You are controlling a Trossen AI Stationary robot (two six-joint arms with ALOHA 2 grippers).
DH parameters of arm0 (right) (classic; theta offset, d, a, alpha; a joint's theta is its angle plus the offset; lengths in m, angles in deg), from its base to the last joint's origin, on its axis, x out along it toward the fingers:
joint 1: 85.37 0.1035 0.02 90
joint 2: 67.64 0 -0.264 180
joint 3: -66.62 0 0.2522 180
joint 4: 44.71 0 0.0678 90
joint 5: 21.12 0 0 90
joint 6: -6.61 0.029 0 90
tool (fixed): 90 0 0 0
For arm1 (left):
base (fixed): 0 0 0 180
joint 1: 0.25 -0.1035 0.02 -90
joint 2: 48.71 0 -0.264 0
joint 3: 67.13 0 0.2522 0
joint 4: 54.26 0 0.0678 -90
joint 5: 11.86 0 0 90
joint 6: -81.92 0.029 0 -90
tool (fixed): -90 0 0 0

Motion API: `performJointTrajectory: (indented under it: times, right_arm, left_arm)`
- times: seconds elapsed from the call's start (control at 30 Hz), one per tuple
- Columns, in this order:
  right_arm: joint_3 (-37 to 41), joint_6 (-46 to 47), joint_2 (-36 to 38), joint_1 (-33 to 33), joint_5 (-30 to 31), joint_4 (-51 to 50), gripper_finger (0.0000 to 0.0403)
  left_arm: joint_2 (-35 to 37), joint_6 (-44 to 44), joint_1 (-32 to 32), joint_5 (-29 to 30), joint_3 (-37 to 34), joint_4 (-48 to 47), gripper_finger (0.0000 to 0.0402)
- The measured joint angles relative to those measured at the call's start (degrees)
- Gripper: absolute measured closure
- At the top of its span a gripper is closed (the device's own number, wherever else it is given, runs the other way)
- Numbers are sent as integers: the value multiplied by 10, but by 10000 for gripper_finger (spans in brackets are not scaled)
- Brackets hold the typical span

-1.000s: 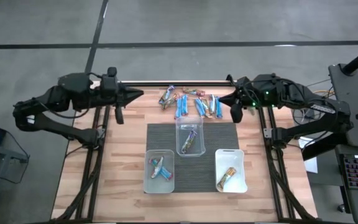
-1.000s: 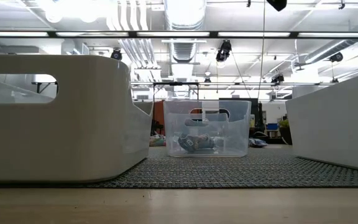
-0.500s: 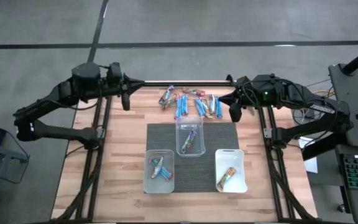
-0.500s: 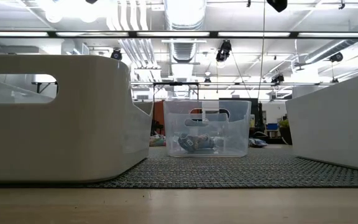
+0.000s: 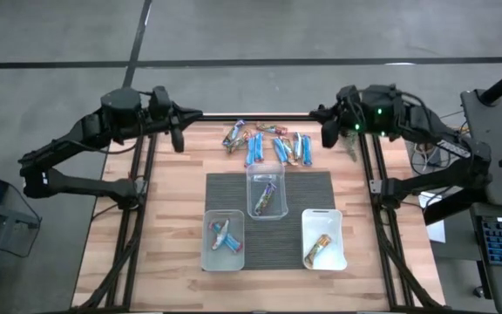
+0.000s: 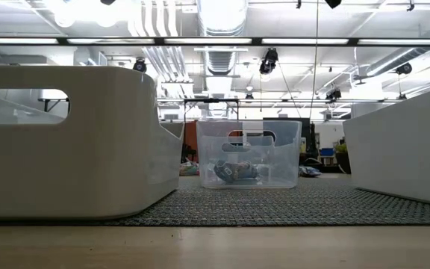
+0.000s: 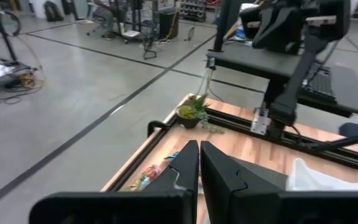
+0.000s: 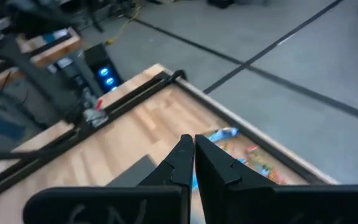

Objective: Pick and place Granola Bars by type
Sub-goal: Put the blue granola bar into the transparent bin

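Bars already sorted lie in three tubs on the mat [image 5: 268, 218]: two in the near left tub [image 5: 223, 239], one in the near right tub [image 5: 323, 239], one in the middle tub [image 5: 267, 194]. The unsorted bars [image 5: 268, 144] sit heaped at the far edge, touching and overlapping, so I judge a pick there could drag a neighbour along or pinch two types at once. The left gripper [image 5: 178, 131] and right gripper [image 5: 328, 133] hover at the far corners, both clenched on nothing; I must open them before descending, or they will shove the heap off the edge
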Motion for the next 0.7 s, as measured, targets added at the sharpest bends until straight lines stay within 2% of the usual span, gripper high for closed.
performJointTrajectory:
  times: [0.37, 0.7]
  right_arm:
    - [-100, 8, -74, -122, 0, -140, 394]
    - [-104, 67, -126, -158, -4, -183, 394]
  left_arm:
    - [0, 0, 0, 13, 0, 0, 402]
    - [0, -2, 0, 13, 0, -6, 402]
